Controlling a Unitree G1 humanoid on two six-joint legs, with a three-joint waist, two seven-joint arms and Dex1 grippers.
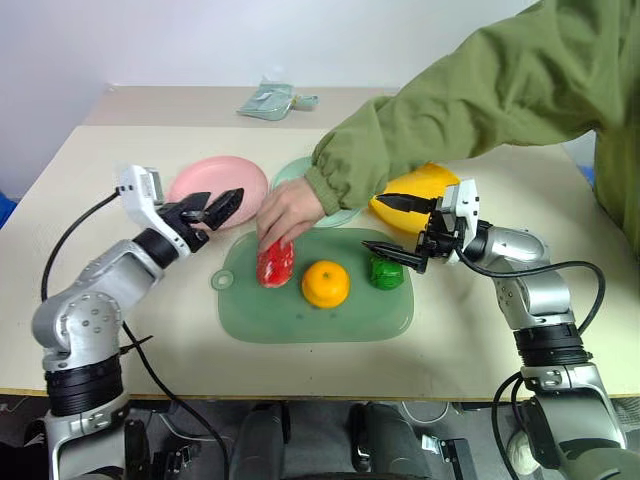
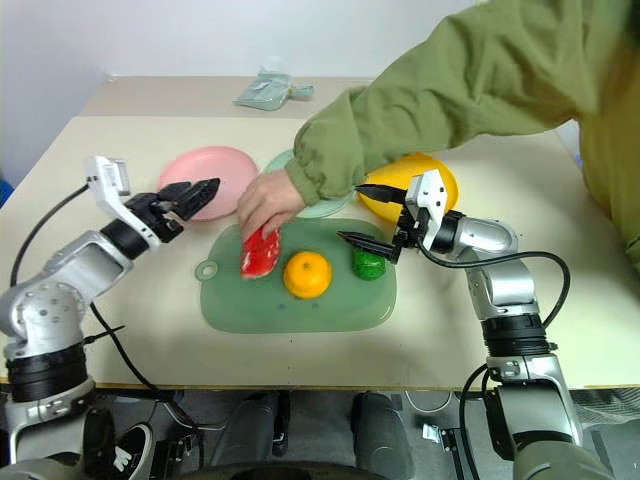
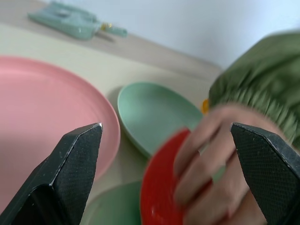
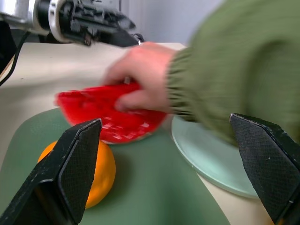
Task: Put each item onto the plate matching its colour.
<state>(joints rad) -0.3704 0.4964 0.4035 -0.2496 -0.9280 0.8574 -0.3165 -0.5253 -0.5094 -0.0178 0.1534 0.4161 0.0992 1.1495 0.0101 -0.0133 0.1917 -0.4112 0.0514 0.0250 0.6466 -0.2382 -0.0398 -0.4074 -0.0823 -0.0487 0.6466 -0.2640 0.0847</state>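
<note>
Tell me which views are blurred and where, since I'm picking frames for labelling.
Left wrist view: the person's hand and the watermelon wedge are smeared, and the left gripper has sharp fingers. Right wrist view: the sleeve and hand are blurred, and the orange is soft. Both eye views are crisp, with soft shadows on the cutting mat.

Red watermelon wedge (image 1: 276, 263) gripped by a person's hand (image 1: 287, 212) on the cutting mat (image 1: 300, 318) | round orange (image 1: 325, 283) mid-mat | bumpy dark-green vegetable (image 1: 385, 272) at its right | pink plate (image 1: 230, 178), mint plate (image 3: 157, 112), yellow plate (image 1: 425, 184) behind, all bare.
</note>
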